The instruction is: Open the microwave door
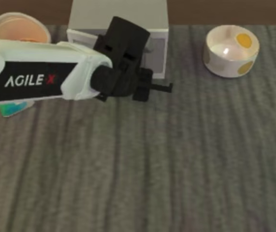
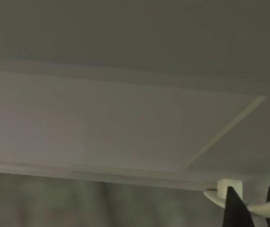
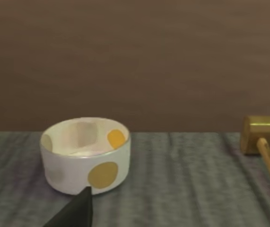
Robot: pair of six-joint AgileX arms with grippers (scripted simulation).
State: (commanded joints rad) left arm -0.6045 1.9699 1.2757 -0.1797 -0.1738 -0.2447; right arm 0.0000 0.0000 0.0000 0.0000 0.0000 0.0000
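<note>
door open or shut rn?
Looks shut, not certain. From above the microwave front is mostly hidden by the left gripper. The left wrist view shows the door close up, fingertips at a pale handle-like piece.

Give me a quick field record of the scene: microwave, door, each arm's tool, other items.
microwave: far edge of table, left of centre
microwave door: looks shut, fills left wrist view
door handle: pale, between the left tool's fingertips
left tool: at the microwave's front, right end
right tool: parked at the right, facing the spotted bowl
other: pink bowl far left; wooden mallet
</note>
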